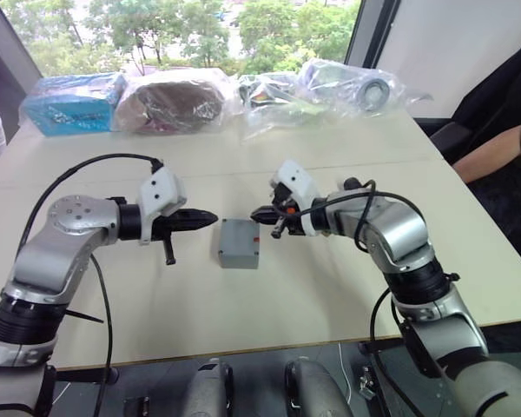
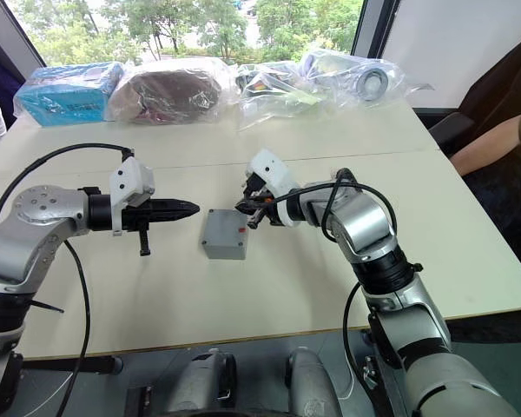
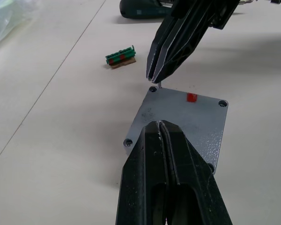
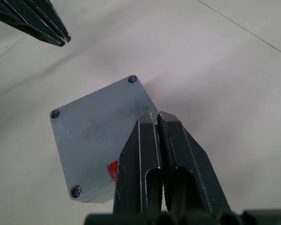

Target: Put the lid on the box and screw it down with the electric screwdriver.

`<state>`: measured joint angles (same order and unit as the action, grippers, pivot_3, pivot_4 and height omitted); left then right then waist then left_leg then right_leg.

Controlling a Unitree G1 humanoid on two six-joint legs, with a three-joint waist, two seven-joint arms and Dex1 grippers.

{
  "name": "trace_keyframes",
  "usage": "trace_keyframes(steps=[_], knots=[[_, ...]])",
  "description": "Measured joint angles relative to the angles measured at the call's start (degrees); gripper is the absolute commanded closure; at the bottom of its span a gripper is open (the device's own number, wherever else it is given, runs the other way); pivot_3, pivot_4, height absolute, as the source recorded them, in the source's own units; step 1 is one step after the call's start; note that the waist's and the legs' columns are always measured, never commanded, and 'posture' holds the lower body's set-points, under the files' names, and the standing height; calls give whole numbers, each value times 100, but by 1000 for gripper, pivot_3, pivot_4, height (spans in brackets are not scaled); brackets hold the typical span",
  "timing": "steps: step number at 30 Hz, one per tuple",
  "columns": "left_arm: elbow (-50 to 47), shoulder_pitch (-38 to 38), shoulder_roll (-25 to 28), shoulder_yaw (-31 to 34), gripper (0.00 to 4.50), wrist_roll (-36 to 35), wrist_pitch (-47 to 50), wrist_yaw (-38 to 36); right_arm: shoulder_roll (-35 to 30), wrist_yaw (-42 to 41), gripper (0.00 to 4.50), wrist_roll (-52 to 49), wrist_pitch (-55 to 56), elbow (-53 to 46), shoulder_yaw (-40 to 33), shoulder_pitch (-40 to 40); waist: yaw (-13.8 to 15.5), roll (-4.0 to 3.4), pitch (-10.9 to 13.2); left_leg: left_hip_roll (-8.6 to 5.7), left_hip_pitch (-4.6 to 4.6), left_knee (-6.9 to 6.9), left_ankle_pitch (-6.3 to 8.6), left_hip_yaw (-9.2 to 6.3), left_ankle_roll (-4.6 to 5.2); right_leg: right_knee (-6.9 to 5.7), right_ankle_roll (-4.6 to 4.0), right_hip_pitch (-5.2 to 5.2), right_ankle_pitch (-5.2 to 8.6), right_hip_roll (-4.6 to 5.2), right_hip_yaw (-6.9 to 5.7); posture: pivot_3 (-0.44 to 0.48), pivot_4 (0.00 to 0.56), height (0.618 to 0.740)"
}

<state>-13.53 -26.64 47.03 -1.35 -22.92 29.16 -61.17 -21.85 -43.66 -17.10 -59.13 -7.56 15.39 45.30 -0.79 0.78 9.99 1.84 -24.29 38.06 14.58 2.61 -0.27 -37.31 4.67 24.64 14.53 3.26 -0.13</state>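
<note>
Seen at the middle of the table: the lid, already seated square on the box, red mark up, with screw heads or holes visible at its corners; cannot tell which.

Flanked on both sides. Left gripper pinched shut on nothing, hanging just beside the lid's near edge. Right gripper closed on a thin screw, its tip poised right over one corner of the lid.

Lying beyond the right gripper in the left wrist view: a dark slim body, probably the electric screwdriver, on the table and in neither gripper. Close to it, a small green-and-brown block.

Judged about half done: lid placed, screwing apparently not begun.

Plenty to go wrong from here. Nudging the lid with either closed tip, so close to it, likely to skew it off the box or slide the whole unheld enclosure across the smooth table. Reaching back for the screwdriver with the right arm liable to sweep the block or the tool itself. Driving a screw without the box pinned by the other gripper apt to spin it or tip the bit out of the corner.
</note>
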Motion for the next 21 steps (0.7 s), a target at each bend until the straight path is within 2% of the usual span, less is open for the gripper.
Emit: trace_keyframes(steps=[20,21], knots=[[-32,135,-4,0,4500,-1,-19,35,-101,-26,4440,131,505,550,228,-9,2,0,0,0,0,0,0,0,0,0,0,0,0,0,0,0,150,740],[-32,136,-10,0,4500,-1,-41,36,-101,-26,4200,134,511,550,248,-34,3,0,0,0,0,0,0,0,0,0,0,0,0,0,0,0,150,740]])
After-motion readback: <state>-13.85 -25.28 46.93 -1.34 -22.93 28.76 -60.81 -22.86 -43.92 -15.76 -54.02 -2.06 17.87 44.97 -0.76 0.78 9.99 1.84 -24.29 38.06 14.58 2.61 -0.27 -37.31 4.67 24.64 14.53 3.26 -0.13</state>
